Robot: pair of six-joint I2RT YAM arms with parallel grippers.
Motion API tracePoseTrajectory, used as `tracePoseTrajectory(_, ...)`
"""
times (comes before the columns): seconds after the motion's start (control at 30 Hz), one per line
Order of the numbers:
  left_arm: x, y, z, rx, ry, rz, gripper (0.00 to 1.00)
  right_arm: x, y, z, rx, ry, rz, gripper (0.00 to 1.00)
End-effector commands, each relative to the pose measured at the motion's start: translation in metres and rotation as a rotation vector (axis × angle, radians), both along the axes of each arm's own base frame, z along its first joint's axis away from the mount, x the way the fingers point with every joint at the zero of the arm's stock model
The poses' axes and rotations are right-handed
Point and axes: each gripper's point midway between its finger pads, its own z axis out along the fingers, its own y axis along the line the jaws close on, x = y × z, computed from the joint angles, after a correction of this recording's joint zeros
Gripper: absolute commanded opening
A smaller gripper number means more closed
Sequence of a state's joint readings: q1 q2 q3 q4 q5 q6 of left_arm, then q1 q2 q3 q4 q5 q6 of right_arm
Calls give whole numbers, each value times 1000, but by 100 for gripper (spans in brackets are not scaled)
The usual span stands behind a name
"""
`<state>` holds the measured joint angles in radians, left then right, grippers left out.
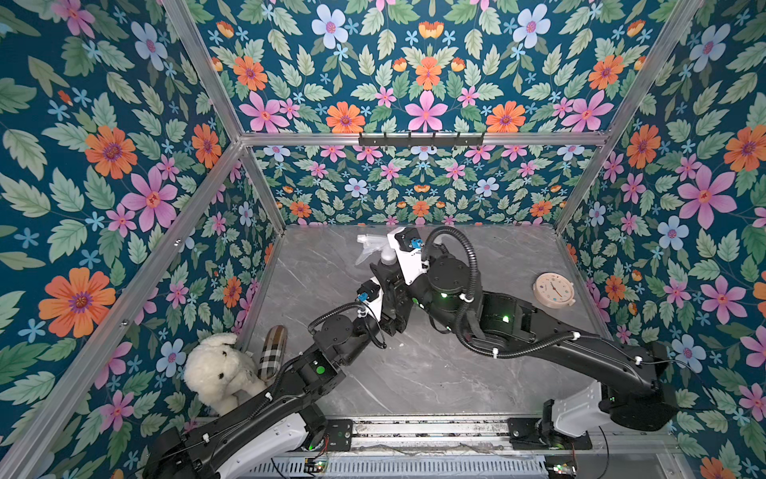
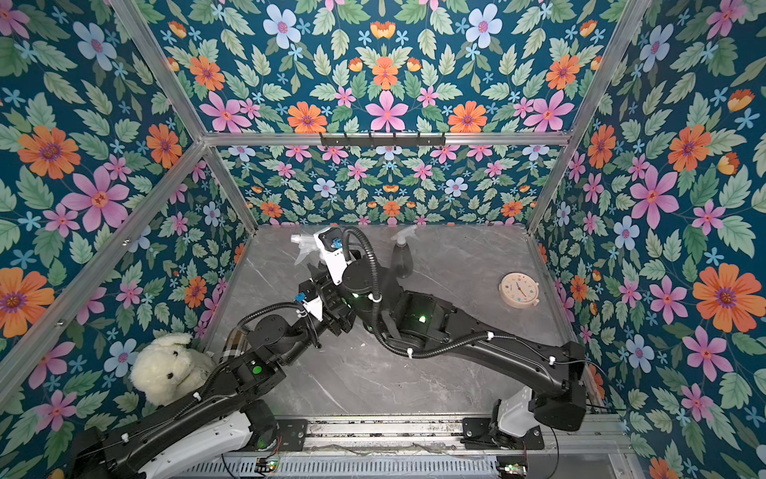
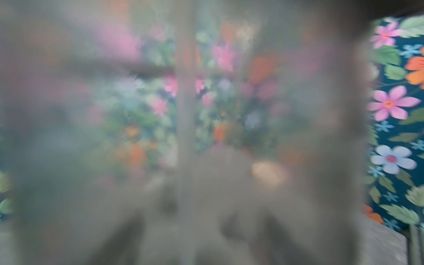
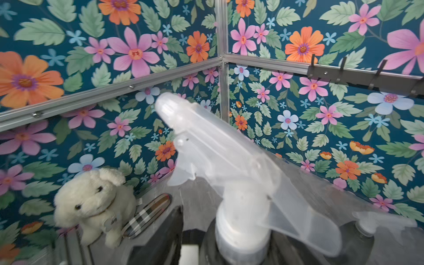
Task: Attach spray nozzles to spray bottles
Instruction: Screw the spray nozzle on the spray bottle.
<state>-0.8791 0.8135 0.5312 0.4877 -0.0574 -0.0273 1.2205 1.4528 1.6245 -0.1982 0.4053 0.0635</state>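
Near left corner: A white plush dog (image 1: pixel 219 369) and a plaid case (image 1: pixel 273 352) lay touching each other against the side wall. Neither was part of my job.
Tabletop: The grey marble tabletop (image 1: pixel 456 373) carried both arms' work at its middle.
Left pincer: My left pincer (image 1: pixel 389 305) sat at the middle. I judged it clamped on the body of a smoky-grey bottle (image 3: pixel 206 183), whose blurred wall filled the left wrist view.
Nozzle at hand: A whitish-clear nozzle (image 4: pixel 241 174) sat upright on that bottle's neck, with its collar (image 4: pixel 241 229) down over the mouth. I could not tell whether the thread was fully tight.
Right pincer: My right pincer (image 1: pixel 385 271) hung around the collar with its jaws parted. The one finger (image 4: pixel 160 229) I could see in the right wrist view stood clear of the plastic, so I took it to be holding nothing.
Right side: A round beige clock (image 1: pixel 554 290) lay well apart from the work.
Far end: A second smoky-grey bottle (image 2: pixel 401 261) stood upright near the back wall in a top view, with a clear nozzle (image 2: pixel 403 234) seated on it.
Back wall: A dark hook rack (image 1: pixel 420 139) hung on the rail.
Progress: I reckoned the far bottle done and the middle one done or nearly so, needing at most a last twist. Anything beyond these two pairs showed in no view, so I could not account for the rest.
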Motion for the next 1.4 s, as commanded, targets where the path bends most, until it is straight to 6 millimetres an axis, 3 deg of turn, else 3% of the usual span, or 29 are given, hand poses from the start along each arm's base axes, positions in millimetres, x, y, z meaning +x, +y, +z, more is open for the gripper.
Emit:
tracePoseTrajectory(0.0, -4, 1, 19, -38, -61, -15, 0, -49, 5, 1, -29, -43, 282, 63)
tracePoseTrajectory(0.1, -7, 1, 19, -42, -64, -28, 0, -77, -15, 9, -21, -28, 445, 68)
tracePoseTrajectory(0.2, -18, -4, 22, -39, -85, -95, 0, -83, -34, 11, 9, 72, 595, 69)
tracePoseTrajectory(0.4, -45, -22, 23, -22, -101, -283, 0, -52, -58, 14, 7, 164, 680, 65)
tracePoseTrajectory(0.47, -47, -25, 22, -20, -95, -307, 0, -54, -60, 16, -1, 151, 718, 65)
tracePoseTrajectory(0.6, -55, -30, 21, -18, -89, -371, 0, -70, -60, 21, -13, 124, 830, 68)
tracePoseTrajectory(0.93, -70, -38, 20, -8, -86, -482, 0, -45, -46, 19, -56, 137, 766, 63)
tracePoseTrajectory(1.1, -71, -39, 17, 3, -75, -498, 0, -48, -46, 29, -22, 134, 804, 52)
tracePoseTrajectory(1.27, -67, -40, 14, 7, -66, -486, 0, -45, -42, 27, -7, 160, 803, 49)
tracePoseTrajectory(1.37, -62, -38, 15, 5, -63, -454, 0, -39, -38, 23, 10, 196, 782, 38)
